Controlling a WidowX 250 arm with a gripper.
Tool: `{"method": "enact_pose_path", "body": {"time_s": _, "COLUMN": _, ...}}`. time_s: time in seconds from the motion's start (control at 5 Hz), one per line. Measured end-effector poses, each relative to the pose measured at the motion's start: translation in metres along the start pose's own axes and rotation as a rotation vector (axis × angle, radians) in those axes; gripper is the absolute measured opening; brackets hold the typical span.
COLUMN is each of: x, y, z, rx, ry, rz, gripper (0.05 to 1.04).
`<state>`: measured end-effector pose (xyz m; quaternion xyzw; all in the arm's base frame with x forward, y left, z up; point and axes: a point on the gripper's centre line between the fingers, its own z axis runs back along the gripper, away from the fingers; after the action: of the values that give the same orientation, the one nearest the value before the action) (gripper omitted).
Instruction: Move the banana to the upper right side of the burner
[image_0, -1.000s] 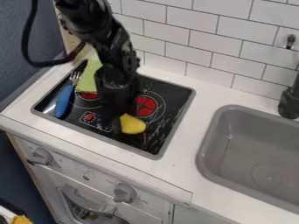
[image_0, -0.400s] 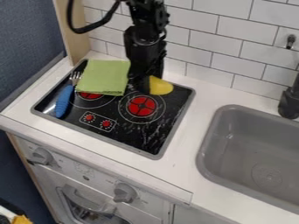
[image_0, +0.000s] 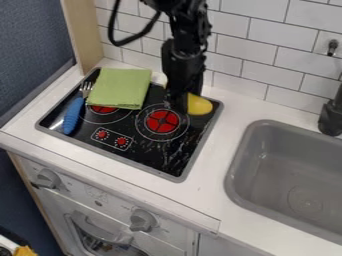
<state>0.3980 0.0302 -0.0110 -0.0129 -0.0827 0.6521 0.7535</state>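
My gripper (image_0: 179, 105) held the banana (image_0: 200, 104) upper right of the burner (image_0: 162, 121). I needed it settled gently before releasing.

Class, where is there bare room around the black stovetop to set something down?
Bare: the white counter strip between the stovetop and the grey sink, and the stovetop's near corner, below the right red burner. Crowded: the left side, with the green cloth and blue-handled fork, and the back right, with the black claw and yellow banana.
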Motion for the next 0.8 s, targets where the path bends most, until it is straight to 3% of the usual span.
{"method": "enact_pose_path", "body": {"time_s": 0.2, "x": 0.0009, "y": -0.0015, "z": -0.0126, "rx": 0.026, "ry": -0.013, "rz": 0.008, "gripper": 0.556}}
{"method": "enact_pose_path", "body": {"time_s": 0.4, "x": -0.0005, "y": -0.0073, "z": -0.0132, "rx": 0.020, "ry": -0.010, "rz": -0.007, "gripper": 0.556}}
{"method": "enact_pose_path", "body": {"time_s": 0.6, "x": -0.0011, "y": -0.0069, "z": -0.0135, "rx": 0.025, "ry": -0.010, "rz": -0.005, "gripper": 0.635}}
{"method": "enact_pose_path", "body": {"time_s": 0.8, "x": 0.0017, "y": 0.0001, "z": -0.0178, "rx": 0.040, "ry": -0.036, "rz": 0.021, "gripper": 0.935}}
